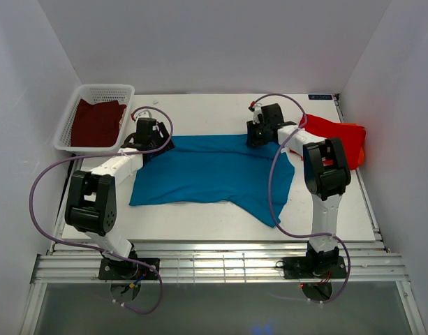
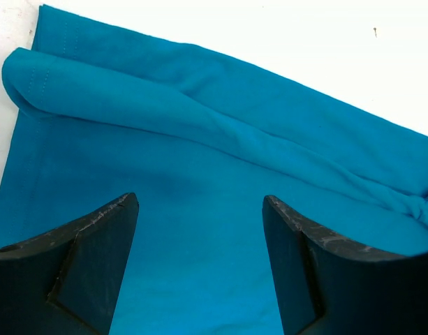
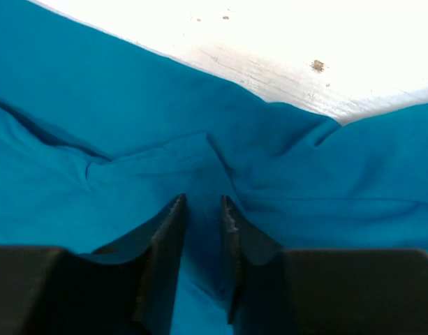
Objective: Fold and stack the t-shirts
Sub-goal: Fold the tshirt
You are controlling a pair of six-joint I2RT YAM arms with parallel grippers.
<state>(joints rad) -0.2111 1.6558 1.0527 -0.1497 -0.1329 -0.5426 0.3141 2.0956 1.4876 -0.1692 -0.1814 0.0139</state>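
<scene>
The teal-blue t-shirt [image 1: 207, 171] lies spread on the white table, with a rolled fold along its far edge in the left wrist view [image 2: 165, 112]. My left gripper [image 1: 152, 143] hovers over its far left corner, jaws wide open and empty [image 2: 200, 199]. My right gripper [image 1: 259, 136] is at the shirt's far right edge, its jaws nearly together with a pinch of teal cloth between them [image 3: 202, 202]. The red-orange t-shirt [image 1: 339, 136] lies bunched at the right. The dark maroon t-shirt [image 1: 95, 122] lies in the basket.
A white mesh basket [image 1: 102, 89] stands at the back left, close to my left arm. White enclosure walls rise on the sides and back. Bare table [image 3: 304, 42] shows just beyond the shirt's far edge.
</scene>
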